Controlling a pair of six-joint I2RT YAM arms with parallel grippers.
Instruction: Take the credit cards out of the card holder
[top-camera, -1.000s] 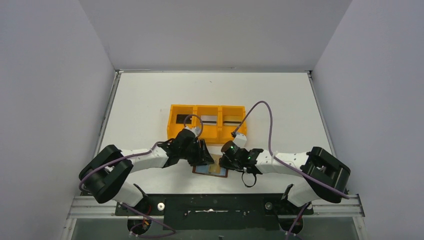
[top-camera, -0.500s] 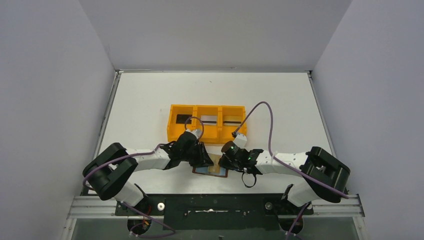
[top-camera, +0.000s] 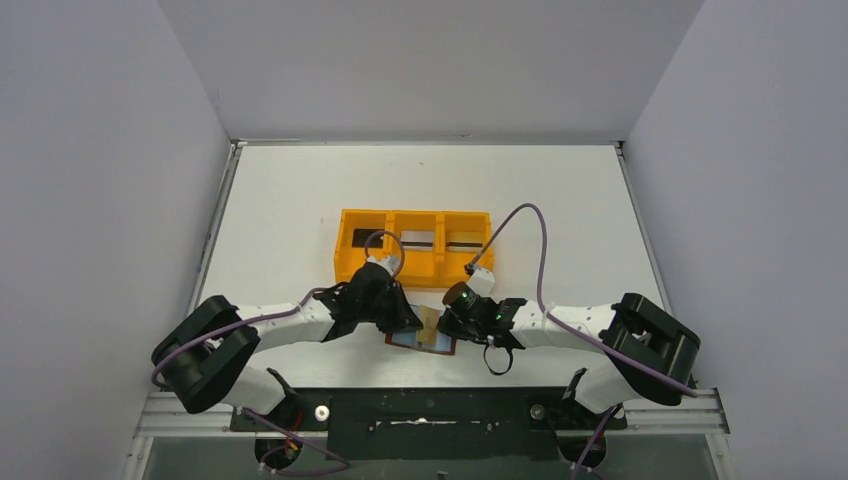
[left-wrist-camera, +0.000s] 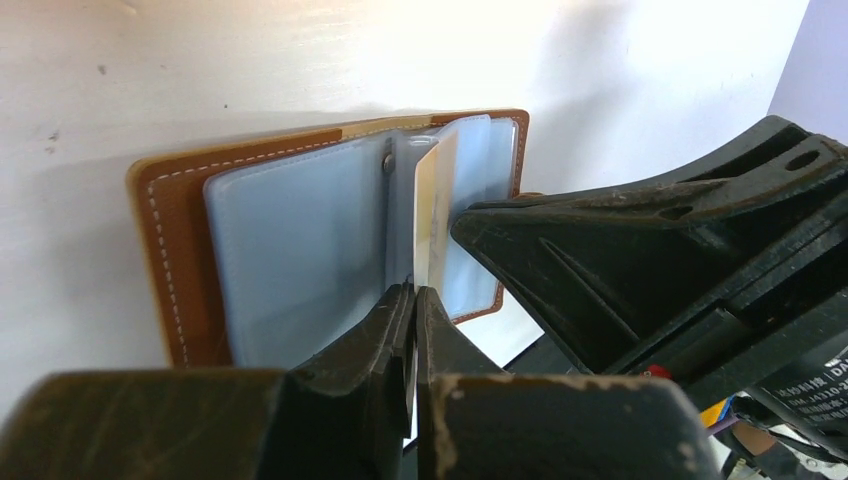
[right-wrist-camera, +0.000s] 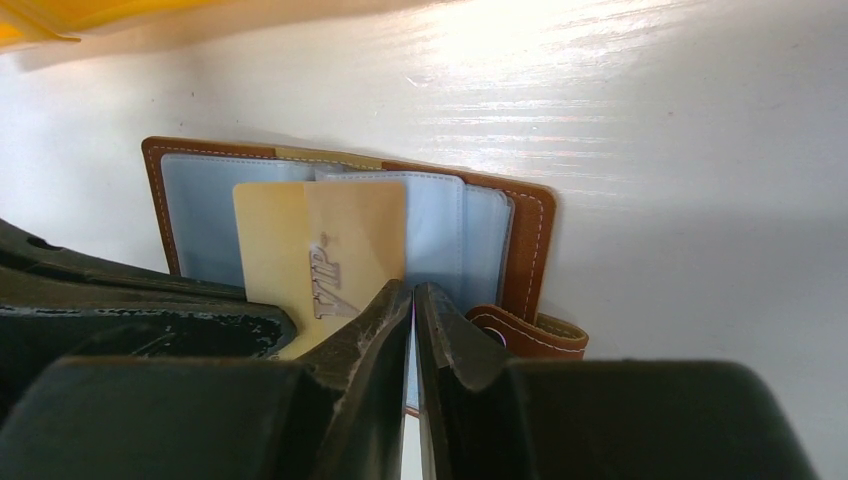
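Seen from the top, the small flat brown leather wallet (top-camera: 415, 341) lies open on the white table (top-camera: 300, 200), between both grippers and near the orange three-compartment plastic tray (top-camera: 345, 264). In the left wrist view the left gripper (left-wrist-camera: 414, 295) pinches the edge of the thin tan-gold card (left-wrist-camera: 433, 210), which is partly out of its pale pocket; so narrow a hold may slip. In the right wrist view the right gripper (right-wrist-camera: 413, 292) has its fingers pressed together, seemingly on a pocket leaf; if it lets go, the wallet could follow the card.

Left gripper (top-camera: 411, 322) closes on the card's edge; tan-gold card (top-camera: 430, 323) sits partly out of the card holder (top-camera: 415, 343), tilted up.
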